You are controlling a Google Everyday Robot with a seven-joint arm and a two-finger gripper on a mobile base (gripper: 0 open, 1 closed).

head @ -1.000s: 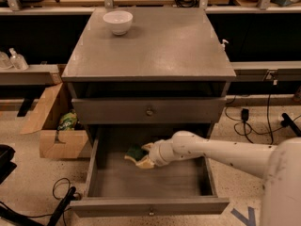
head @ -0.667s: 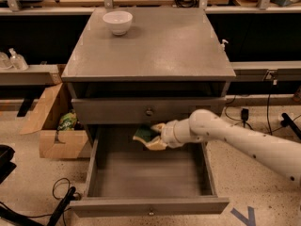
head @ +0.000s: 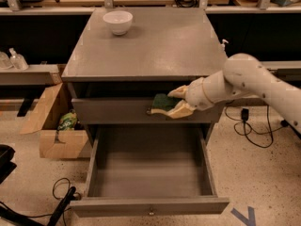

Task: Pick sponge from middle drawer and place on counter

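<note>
One gripper (head: 173,102), jaws pinching the green sponge (head: 162,101), hovers at twelve o'clock of the open middle drawer (head: 150,175).

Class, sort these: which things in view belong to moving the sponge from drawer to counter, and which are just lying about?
Job in hand:
sponge; gripper, clamped on it just below the counter edge; middle drawer, pulled open.

Lying about:
bowl on the counter; cardboard box on the floor beside the cabinet; cables on the floor.
</note>
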